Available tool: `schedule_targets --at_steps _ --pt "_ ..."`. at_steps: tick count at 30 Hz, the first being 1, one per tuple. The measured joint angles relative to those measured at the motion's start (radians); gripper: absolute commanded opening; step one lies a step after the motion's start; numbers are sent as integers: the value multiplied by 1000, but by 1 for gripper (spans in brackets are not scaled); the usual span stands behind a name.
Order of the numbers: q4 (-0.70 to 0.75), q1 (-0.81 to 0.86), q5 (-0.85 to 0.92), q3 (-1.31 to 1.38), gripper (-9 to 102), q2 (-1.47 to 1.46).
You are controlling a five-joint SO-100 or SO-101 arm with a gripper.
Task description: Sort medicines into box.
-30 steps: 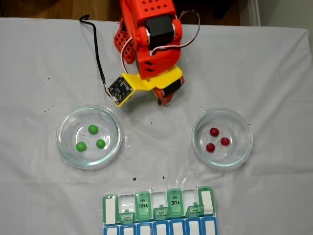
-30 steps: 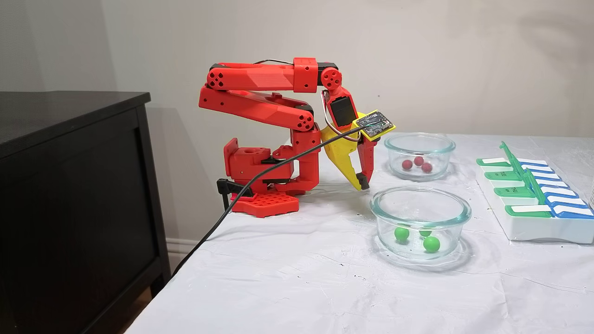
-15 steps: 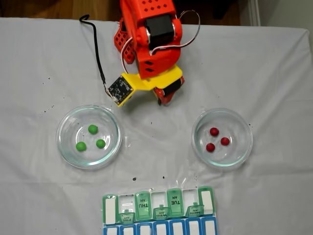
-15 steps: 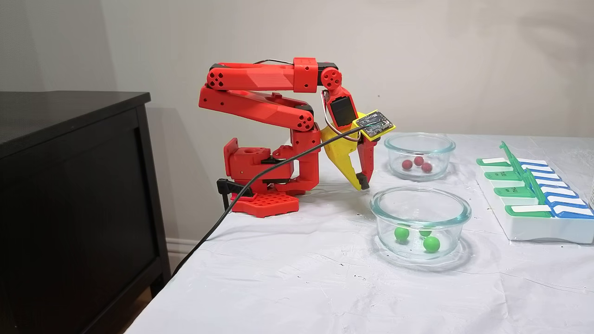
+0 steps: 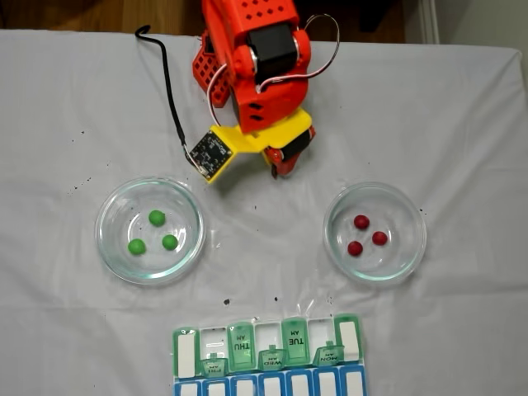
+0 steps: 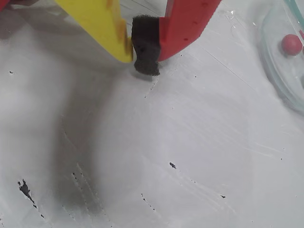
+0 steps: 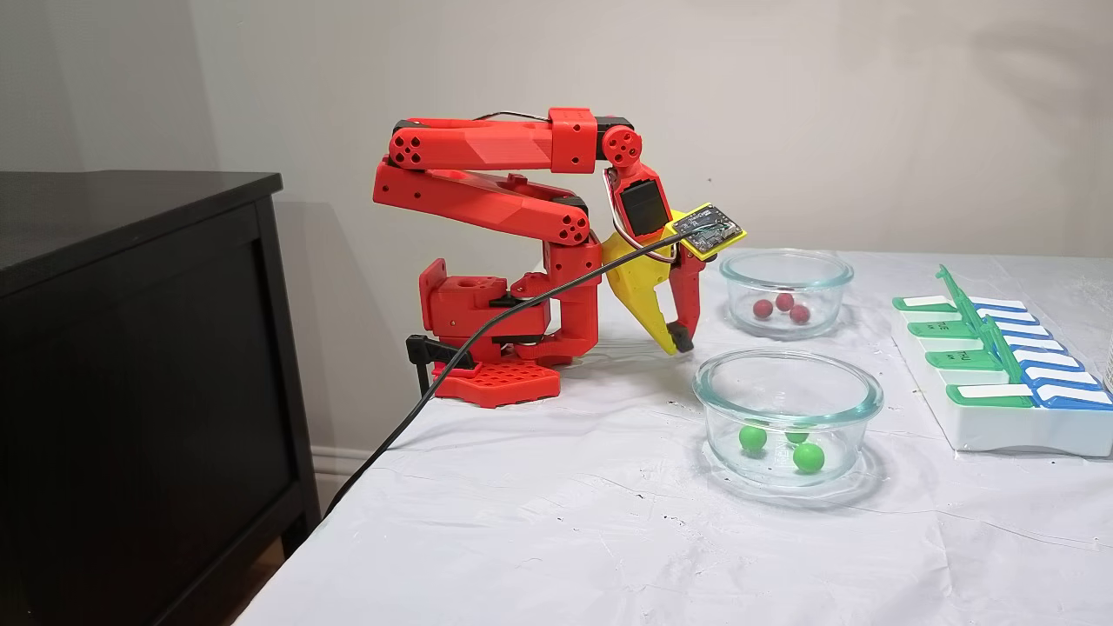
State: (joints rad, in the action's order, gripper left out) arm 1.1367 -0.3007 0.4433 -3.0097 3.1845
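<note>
Three green medicines [image 5: 157, 217] lie in the left glass dish [image 5: 111, 202], and three dark red medicines [image 5: 361, 221] in the right dish [image 5: 412, 210], as a fixed view from above shows them. The box [image 5: 186, 351] lies at the near edge, with green lids partly raised over white cells. My gripper [image 5: 279, 170] hangs between the dishes, closer to the arm's base, and just above the cloth. It is shut with nothing held. In the wrist view the gripper [image 6: 140, 54] has its black pad against the yellow finger, and one red medicine [image 6: 291, 43] shows at the right edge.
A white cloth [image 7: 556, 522] covers the table. In a fixed view from the side, a black cabinet [image 7: 130, 348] stands beside the table. A black cable [image 7: 452, 365] runs from the wrist camera board [image 7: 709, 230] off the table's edge. The box [image 7: 1009, 430] sits beyond both dishes.
The wrist has tilted slightly; the camera board and fingertips shifted a touch toward the dishes. The balls, dishes and box have not moved.
</note>
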Motion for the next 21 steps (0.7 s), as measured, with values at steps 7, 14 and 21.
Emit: schedule_targets --at_steps 7,14,21 --pt "55 2 29 127 0 0" --pt "55 2 15 319 0 -20" --pt "11 9 -14 495 0 -222"
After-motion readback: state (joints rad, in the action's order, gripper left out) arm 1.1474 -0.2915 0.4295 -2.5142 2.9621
